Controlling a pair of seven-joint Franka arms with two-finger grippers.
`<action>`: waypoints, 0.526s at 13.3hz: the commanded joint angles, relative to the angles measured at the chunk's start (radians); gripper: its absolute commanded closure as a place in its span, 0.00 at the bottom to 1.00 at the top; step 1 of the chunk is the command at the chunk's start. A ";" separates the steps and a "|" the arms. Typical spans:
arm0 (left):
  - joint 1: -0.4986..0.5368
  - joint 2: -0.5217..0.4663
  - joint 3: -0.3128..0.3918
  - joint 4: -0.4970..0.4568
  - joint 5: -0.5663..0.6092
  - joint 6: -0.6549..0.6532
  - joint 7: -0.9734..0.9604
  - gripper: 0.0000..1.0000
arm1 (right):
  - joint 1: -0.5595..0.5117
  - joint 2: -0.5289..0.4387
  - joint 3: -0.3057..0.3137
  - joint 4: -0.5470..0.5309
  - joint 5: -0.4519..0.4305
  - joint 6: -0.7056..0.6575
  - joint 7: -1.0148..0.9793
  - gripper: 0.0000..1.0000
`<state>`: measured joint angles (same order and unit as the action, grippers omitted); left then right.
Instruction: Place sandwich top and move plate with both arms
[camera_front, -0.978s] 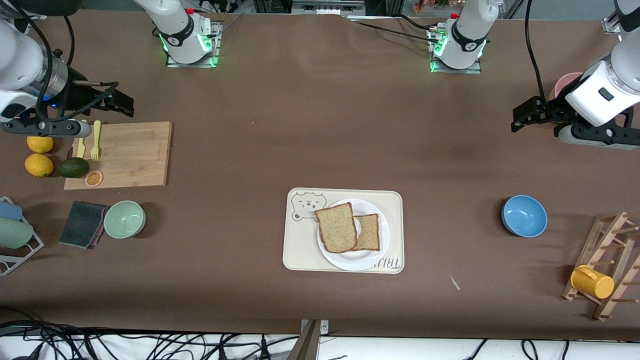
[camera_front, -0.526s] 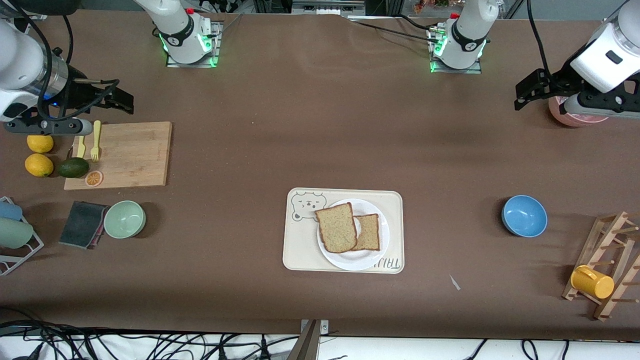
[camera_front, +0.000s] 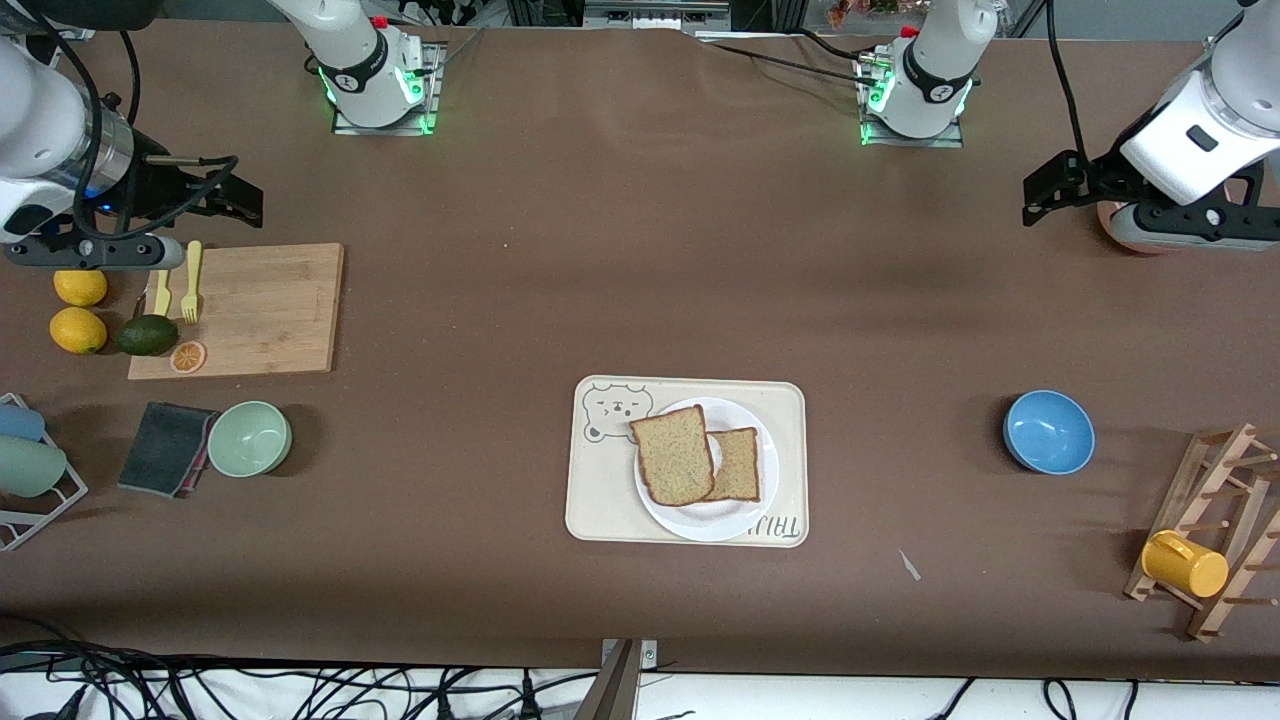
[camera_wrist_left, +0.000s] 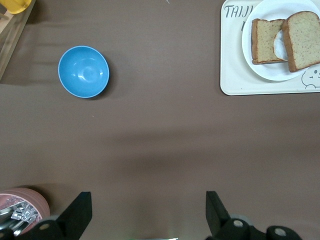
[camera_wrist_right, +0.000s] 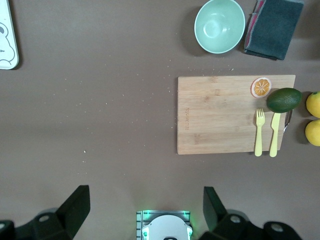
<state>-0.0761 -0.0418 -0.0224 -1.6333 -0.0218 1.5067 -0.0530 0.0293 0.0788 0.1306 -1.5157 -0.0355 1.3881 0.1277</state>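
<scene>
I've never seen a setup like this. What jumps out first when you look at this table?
Mid-table, a cream bear tray carries a white plate with two overlapping bread slices. Both arms hang back with tools open: the right tool over the cutting board's edge, the left tool above bare table beside a pink cup.

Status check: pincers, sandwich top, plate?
Both pincers open: left pincer and right pincer wait at table ends. Sandwich top overlaps lower slice on plate. Path clear.
</scene>
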 joint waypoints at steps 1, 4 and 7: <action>0.018 -0.009 -0.014 -0.004 0.033 -0.016 0.010 0.00 | -0.002 -0.016 0.004 0.003 -0.015 -0.008 -0.020 0.00; 0.003 -0.006 -0.017 0.000 0.042 -0.014 0.007 0.00 | -0.002 -0.016 0.004 0.003 -0.014 -0.001 -0.022 0.00; 0.004 -0.007 -0.025 0.000 0.042 -0.014 0.008 0.00 | -0.002 -0.016 0.004 0.002 -0.006 0.023 -0.022 0.00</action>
<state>-0.0682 -0.0418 -0.0419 -1.6335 -0.0210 1.5003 -0.0525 0.0293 0.0787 0.1308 -1.5147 -0.0356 1.4014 0.1202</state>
